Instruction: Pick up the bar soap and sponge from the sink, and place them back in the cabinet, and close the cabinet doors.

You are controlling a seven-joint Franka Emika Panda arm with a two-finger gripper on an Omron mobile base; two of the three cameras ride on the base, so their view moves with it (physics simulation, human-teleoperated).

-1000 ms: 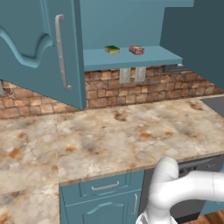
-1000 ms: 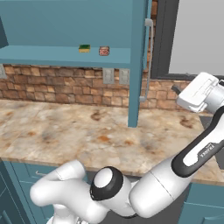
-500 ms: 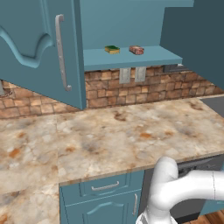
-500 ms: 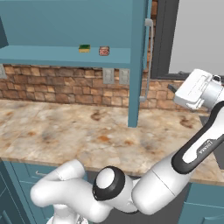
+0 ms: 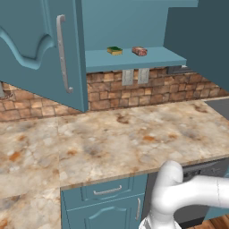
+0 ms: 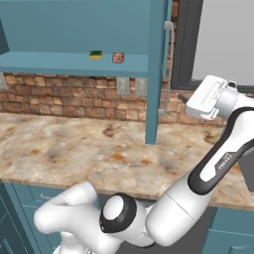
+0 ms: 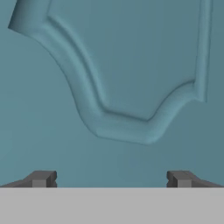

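Note:
The cabinet (image 5: pixel 134 59) stands open. On its teal shelf lie the green-and-yellow sponge (image 5: pixel 114 50) (image 6: pixel 95 54) and, just to its right, the pinkish bar soap (image 5: pixel 139 51) (image 6: pixel 118 57). The left cabinet door (image 5: pixel 36 49) swings out over the counter. The right door (image 6: pixel 156 74) (image 5: pixel 201 36) shows edge-on in the right base view, with its silver handle (image 6: pixel 168 69). My gripper (image 7: pixel 111 179) is open and holds nothing. It faces that door's arched panel (image 7: pixel 127 87) at close range, and my white hand (image 6: pixel 208 96) hangs to the door's right. A dark grey corner of the sink (image 5: pixel 220 106) shows at the counter's right end.
A marbled counter (image 5: pixel 112 143) runs below the cabinet, backed by a brick wall with two outlets (image 5: pixel 135 76). Teal drawers and cupboards (image 5: pixel 105 201) sit under it. A window (image 6: pixel 218 39) lies behind my hand.
My hand has moved left and a little up, closer to the right cabinet door. The jaws have stayed open. The sponge and the soap have not moved.

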